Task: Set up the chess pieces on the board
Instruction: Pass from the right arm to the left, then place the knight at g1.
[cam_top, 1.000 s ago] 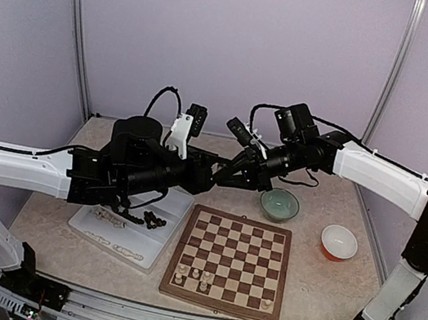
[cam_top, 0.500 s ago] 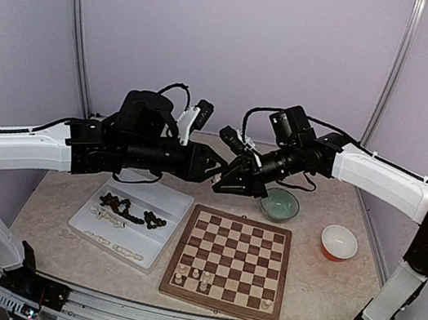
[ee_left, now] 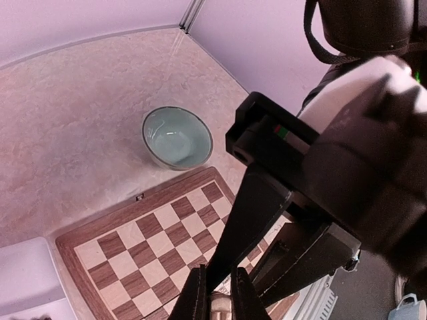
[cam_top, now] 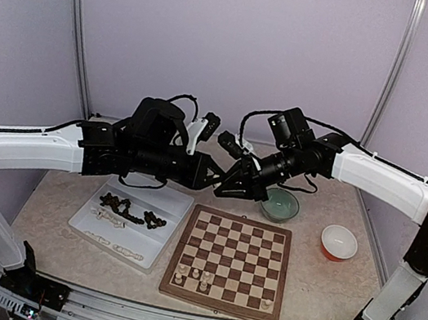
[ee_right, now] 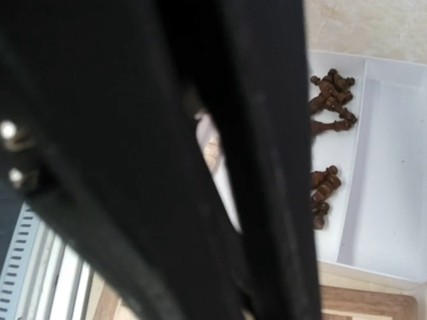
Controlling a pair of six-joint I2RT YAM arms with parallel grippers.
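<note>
High over the table's middle both arms meet tip to tip. My left gripper (cam_top: pixel 213 178) (ee_left: pixel 219 301) is shut on a cream chess piece (ee_left: pixel 220 309), seen between its fingers. My right gripper (cam_top: pixel 224 187) is shut too, its black fingers (ee_left: pixel 248 220) running down onto that same piece. In the right wrist view dark blurred shapes fill the frame, and a sliver of the cream piece (ee_right: pixel 212 150) shows between them. The board (cam_top: pixel 217 304) (ee_left: pixel 100 223) lies below with several cream pieces (cam_top: pixel 195 274) on its near rows. Dark pieces (cam_top: pixel 126 209) (ee_right: pixel 330 100) and cream pieces (cam_top: pixel 104 218) lie in the white tray (cam_top: pixel 177 203).
A pale green bowl (cam_top: pixel 279 205) (ee_left: pixel 177 138) stands just beyond the board's far right corner. An orange-rimmed bowl (cam_top: pixel 339 242) sits to the right of the board. The tray (ee_right: pixel 393 167) lies left of the board. Purple walls close in the back and sides.
My left gripper sank a little, still tip to tip with the right gripper. Its jaws, open before, have closed on the cream piece. The right gripper dipped slightly left.
</note>
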